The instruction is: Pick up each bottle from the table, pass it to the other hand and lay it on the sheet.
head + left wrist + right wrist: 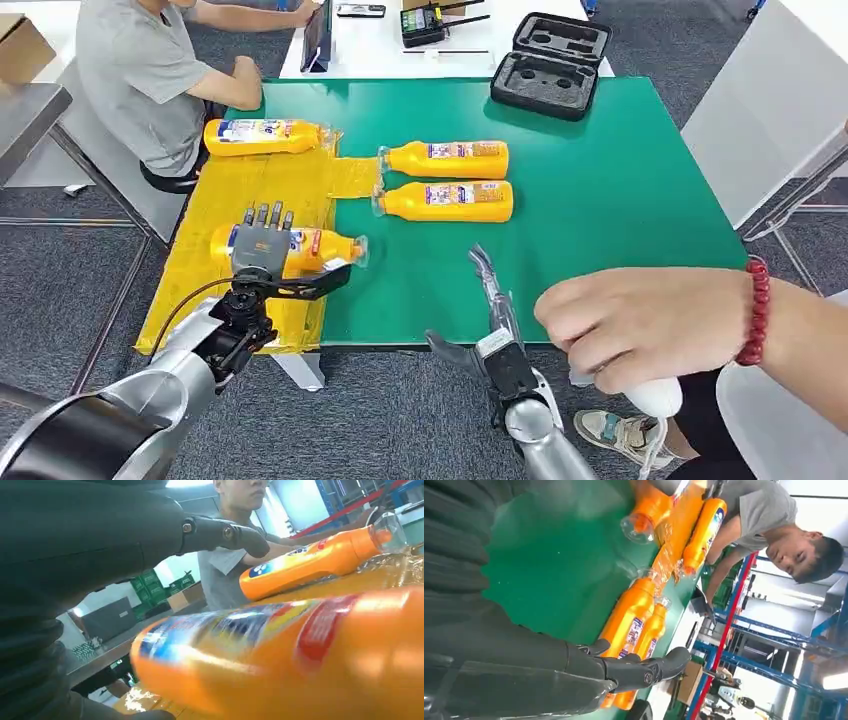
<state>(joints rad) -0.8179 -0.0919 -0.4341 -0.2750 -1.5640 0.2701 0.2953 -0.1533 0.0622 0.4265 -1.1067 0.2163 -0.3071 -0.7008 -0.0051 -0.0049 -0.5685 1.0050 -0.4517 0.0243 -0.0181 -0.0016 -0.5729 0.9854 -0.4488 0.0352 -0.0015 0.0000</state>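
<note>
Where green table (620, 200) ends, black foam case (548, 62).

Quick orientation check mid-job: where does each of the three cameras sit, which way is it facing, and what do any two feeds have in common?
Head view: high on the body, facing forward and down on the green table; both silver arms enter from below, left hand on a bottle on the yellow sheet, right hand empty.
Left wrist view: behind the left hand, looking across that bottle.
Right wrist view: behind the right hand, facing the two bottles on the green.
Shared: every feed shows the seated person.
</note>
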